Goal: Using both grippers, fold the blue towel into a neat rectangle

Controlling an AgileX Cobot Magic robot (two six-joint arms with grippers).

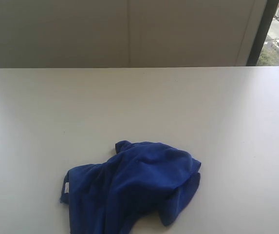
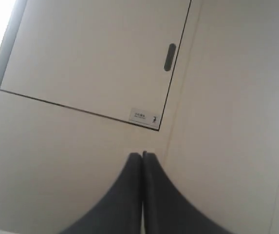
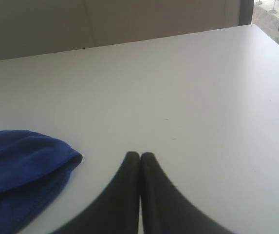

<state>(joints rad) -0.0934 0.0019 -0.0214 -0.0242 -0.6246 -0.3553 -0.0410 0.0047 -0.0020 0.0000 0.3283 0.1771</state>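
Observation:
The blue towel [image 1: 132, 190] lies crumpled in a heap near the front edge of the white table [image 1: 139, 107], with a small white tag at its left edge. Neither arm shows in the exterior view. My left gripper [image 2: 142, 155] is shut with nothing between its fingers and points at a pale wall, away from the towel. My right gripper [image 3: 140, 156] is shut and empty above the bare table. In the right wrist view one rounded edge of the towel [image 3: 22, 165] lies beside and apart from the fingers.
A pale panelled wall [image 1: 129, 29] stands behind the table's far edge. A dark window frame [image 1: 262, 34] rises at the back right, with a street outside. The left wrist view shows a wall panel with a dark slot [image 2: 169, 57] and a small label [image 2: 142, 117].

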